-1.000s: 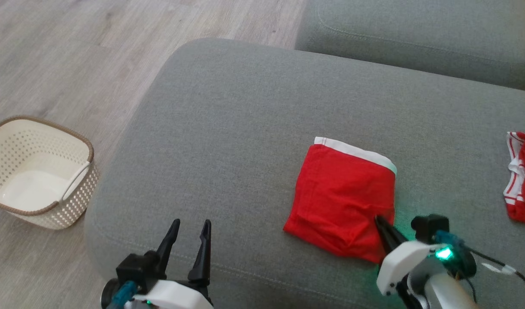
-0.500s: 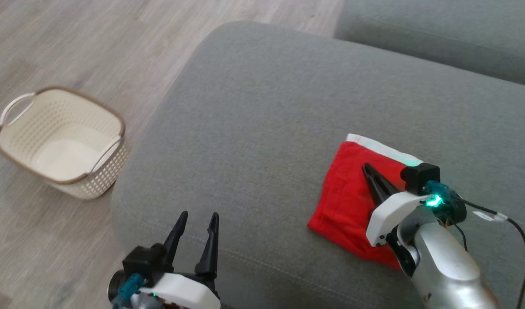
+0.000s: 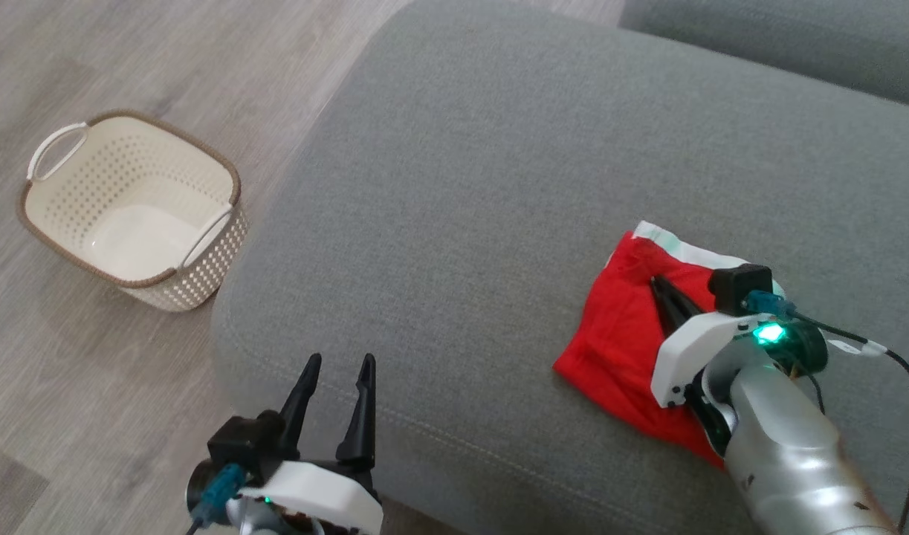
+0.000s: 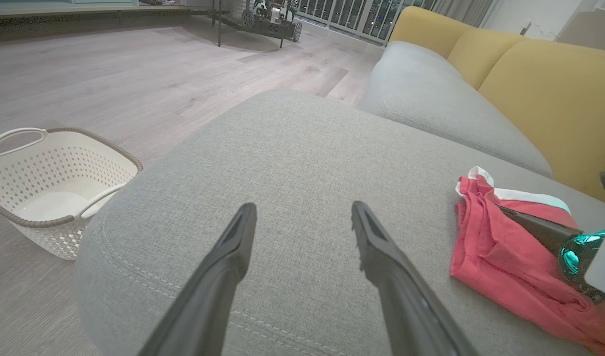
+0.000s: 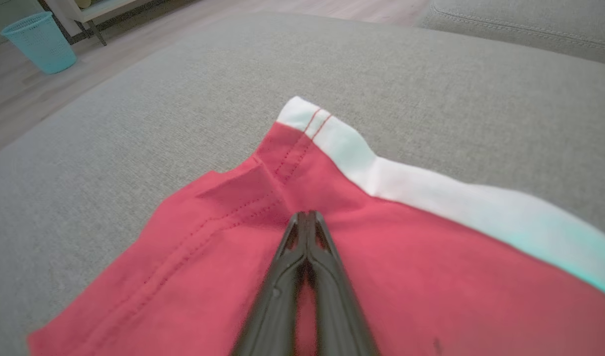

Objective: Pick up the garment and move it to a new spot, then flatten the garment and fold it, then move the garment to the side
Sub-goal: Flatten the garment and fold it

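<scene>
While the pressed-together right claw (image 3: 658, 284) bears on the folded red shorts (image 3: 618, 334), left claw (image 3: 340, 360) spread idle, the move-aside step appears in hand, requiring a steady sideways slide.

A red garment (image 3: 621, 327), folded into a rough rectangle, lies on a grey sofa cushion (image 3: 461, 223), towards its right side in the head view and set back from the front edge. A white waistband (image 5: 411, 188) runs along the far edge, with two thin red lines of stitching near its left corner. The cloth rests mostly flat but askew to the cushion's front, one corner pointing forward and left. A stitched seam (image 5: 183, 247) crosses the near layer, and a small pleat sits just below the waistband corner. The front hem looks slightly rumpled in the left wrist view.
</scene>
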